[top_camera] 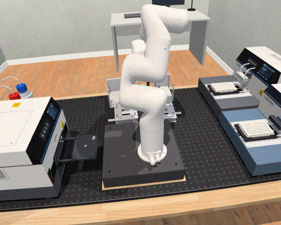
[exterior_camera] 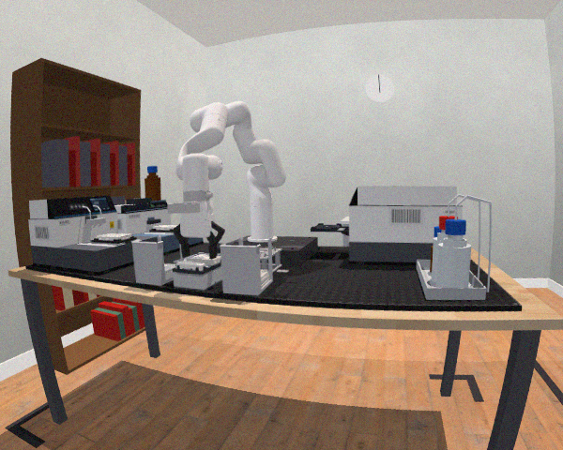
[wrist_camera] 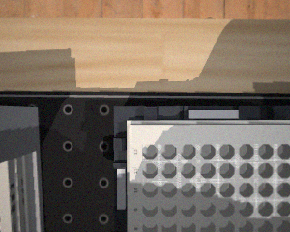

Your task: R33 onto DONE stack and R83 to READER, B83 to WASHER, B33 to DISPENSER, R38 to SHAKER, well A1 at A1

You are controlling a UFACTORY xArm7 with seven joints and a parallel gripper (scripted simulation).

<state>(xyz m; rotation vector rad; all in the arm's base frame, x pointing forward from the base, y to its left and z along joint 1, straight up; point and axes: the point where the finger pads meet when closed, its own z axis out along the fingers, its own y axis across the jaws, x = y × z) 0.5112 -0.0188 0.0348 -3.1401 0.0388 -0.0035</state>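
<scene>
My gripper is open and empty. It hangs just above a white well plate that sits on a low white housing between two white stack racks. In the wrist view this plate fills the lower right and my fingers do not show. In the top view the arm hides the gripper. A second white plate sits on the grey instrument at the right. A third plate sits on the blue instrument in front of it. The dark pull-out tray of the big white instrument holds no plate.
The left rack and the right rack stand close on either side of the gripper. Two metal nests lie behind the arm's base. A bottle holder stands at the table's corner. The table's wooden edge runs just beyond the plate.
</scene>
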